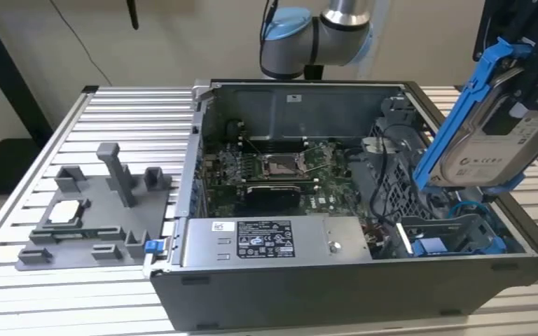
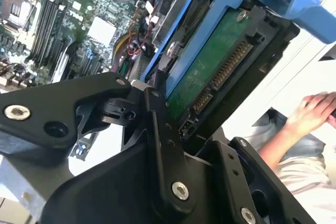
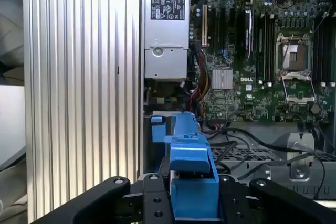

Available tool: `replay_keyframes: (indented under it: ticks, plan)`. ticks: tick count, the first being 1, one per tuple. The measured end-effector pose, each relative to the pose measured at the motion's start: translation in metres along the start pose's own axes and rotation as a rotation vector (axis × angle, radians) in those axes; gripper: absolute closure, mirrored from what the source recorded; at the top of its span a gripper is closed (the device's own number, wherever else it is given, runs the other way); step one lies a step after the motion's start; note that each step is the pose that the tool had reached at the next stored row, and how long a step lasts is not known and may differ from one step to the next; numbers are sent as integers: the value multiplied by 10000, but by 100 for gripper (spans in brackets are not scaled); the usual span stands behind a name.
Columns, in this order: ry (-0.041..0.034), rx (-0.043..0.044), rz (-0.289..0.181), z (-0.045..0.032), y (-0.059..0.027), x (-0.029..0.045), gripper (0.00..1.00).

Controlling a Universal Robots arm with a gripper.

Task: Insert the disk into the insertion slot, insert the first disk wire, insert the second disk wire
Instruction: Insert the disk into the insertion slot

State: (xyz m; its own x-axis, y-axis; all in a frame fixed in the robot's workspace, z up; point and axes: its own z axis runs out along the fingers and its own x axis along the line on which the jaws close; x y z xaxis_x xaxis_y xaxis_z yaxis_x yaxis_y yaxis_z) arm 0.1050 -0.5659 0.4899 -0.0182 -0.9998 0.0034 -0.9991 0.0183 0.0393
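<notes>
My gripper (image 1: 528, 98) is shut on the disk (image 1: 493, 150), a silver drive with a white label in a bright blue carrier frame (image 1: 462, 105). I hold it tilted in the air above the exterior view's right end of the open computer case. Below it lies the insertion slot (image 1: 456, 234), a grey metal bay with blue fittings. The second wrist view shows the disk's green circuit board (image 2: 210, 72) and connector between my black fingers (image 2: 157, 114). The first wrist view shows the blue carrier (image 3: 191, 182) in my gripper (image 3: 193, 205). A blue cable (image 1: 465, 208) loops just above the cage.
The grey power supply box (image 1: 269, 241) sits along the case's front wall, with the motherboard (image 1: 269, 168) and its CPU socket behind it. A grey fixture (image 1: 92, 217) stands on the slatted table at the exterior view's left. A person's hand (image 2: 315, 108) appears in the second wrist view.
</notes>
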Motion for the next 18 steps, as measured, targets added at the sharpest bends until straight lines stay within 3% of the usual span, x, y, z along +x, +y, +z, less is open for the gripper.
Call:
replay_keyframes:
  ticks: [9,18]
  plan:
    - [-1,0,-1,85,-15,9,100]
    - [0,0,-1,100,-17,9,100]
